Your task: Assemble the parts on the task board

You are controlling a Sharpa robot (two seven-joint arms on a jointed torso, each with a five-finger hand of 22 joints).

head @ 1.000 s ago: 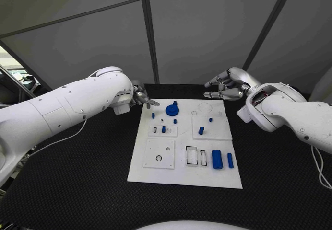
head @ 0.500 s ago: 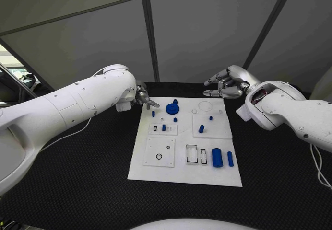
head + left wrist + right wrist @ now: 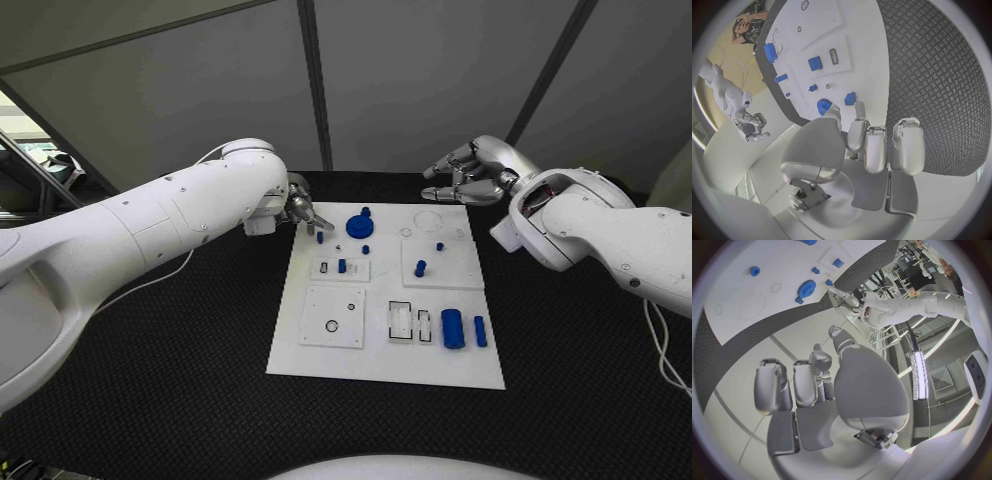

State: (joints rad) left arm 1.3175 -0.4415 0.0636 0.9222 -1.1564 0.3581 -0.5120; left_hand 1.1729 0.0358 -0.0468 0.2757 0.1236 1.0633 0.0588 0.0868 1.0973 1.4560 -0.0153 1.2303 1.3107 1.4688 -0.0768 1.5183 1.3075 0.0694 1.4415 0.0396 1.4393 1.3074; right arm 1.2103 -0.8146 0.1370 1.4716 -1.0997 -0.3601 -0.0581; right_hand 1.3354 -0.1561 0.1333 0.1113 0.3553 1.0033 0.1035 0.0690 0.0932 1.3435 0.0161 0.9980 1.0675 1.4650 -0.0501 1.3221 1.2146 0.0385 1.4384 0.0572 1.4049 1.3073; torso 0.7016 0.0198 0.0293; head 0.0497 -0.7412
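The left hand (image 3: 304,212) hovers over the board's (image 3: 368,370) far left corner, fingers loosely curled on nothing; the right hand (image 3: 467,175) likewise behind it.

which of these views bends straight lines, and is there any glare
Head view: the task board edges run straight, lit evenly, no glare. Left wrist view: fisheye curves the task board edge into an arc; the left robot hand carries soft highlights. Right wrist view: same bending; bright ceiling light strips glare beside the right robot hand.
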